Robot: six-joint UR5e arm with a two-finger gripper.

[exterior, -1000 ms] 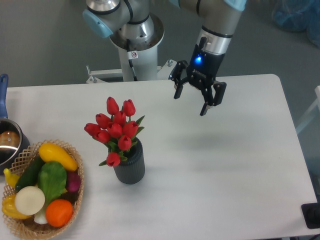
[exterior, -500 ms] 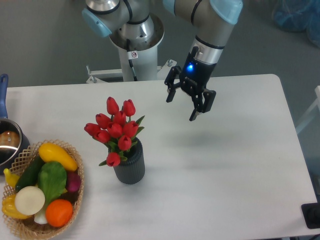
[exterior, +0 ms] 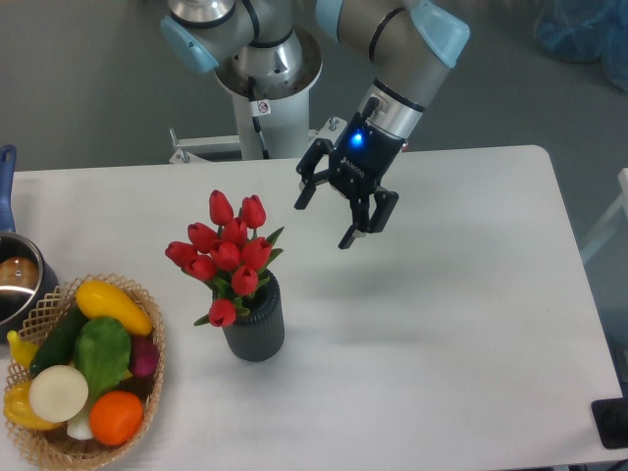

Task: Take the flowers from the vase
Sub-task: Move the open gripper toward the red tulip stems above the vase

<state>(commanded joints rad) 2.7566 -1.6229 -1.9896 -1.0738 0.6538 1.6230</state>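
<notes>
1. The red tulips (exterior: 228, 257) are standing in the dark grey ribbed vase (exterior: 256, 330), left of the desk's (exterior: 442, 324) middle and nearer its front edge than its back edge.
2. A woven wicker basket (exterior: 147, 388) of vegetables is sitting at the front left corner, close to the vase but not touching it. A metal pot (exterior: 17, 283) with a blue handle is sitting at the left edge just behind the basket.
3. Nothing is standing between the gripper (exterior: 324, 215) and the tulips.
4. The gripper is hovering above the desk, right of the blooms and towards the back edge, its black fingers spread wide and holding nothing; a blue light is glowing on its wrist.
5. Compared with a second ago, the gripper is sitting further left and nearer the tulips; the flowers, vase, basket and pot are keeping their places.
6. The vase is a short cylinder with vertical ribs; the desk top is smooth and white.
</notes>
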